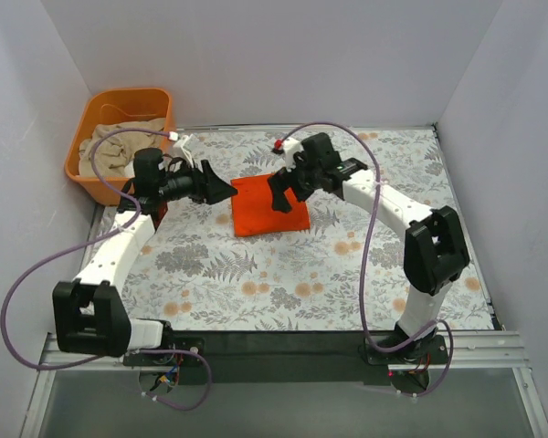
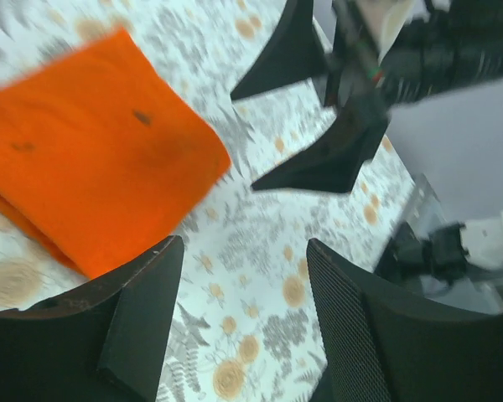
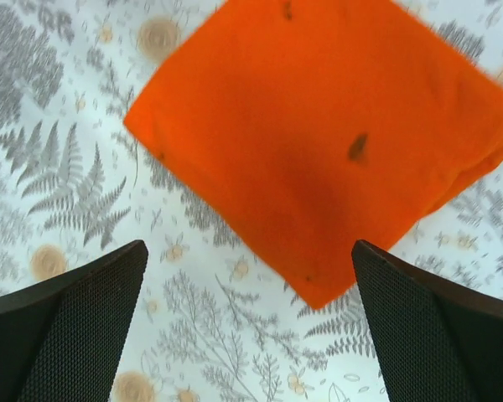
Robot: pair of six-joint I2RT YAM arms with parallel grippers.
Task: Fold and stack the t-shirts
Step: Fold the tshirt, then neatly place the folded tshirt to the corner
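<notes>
A bright orange-red t-shirt [image 1: 267,206] lies folded into a small square on the floral tablecloth, near the middle back. It also shows in the left wrist view [image 2: 92,159] and the right wrist view [image 3: 318,134]. My left gripper [image 1: 221,190] hovers just left of it, open and empty. My right gripper [image 1: 289,189] hovers over its right edge, open and empty. In the left wrist view [image 2: 245,247] the right gripper's fingers [image 2: 318,167] show beyond the shirt. More pale cloth [image 1: 119,146] lies in the orange tub.
The orange plastic tub [image 1: 162,103] stands off the cloth at the back left. White walls close in the left, back and right sides. The floral tablecloth [image 1: 301,283] spreads in front of the shirt to the black near edge.
</notes>
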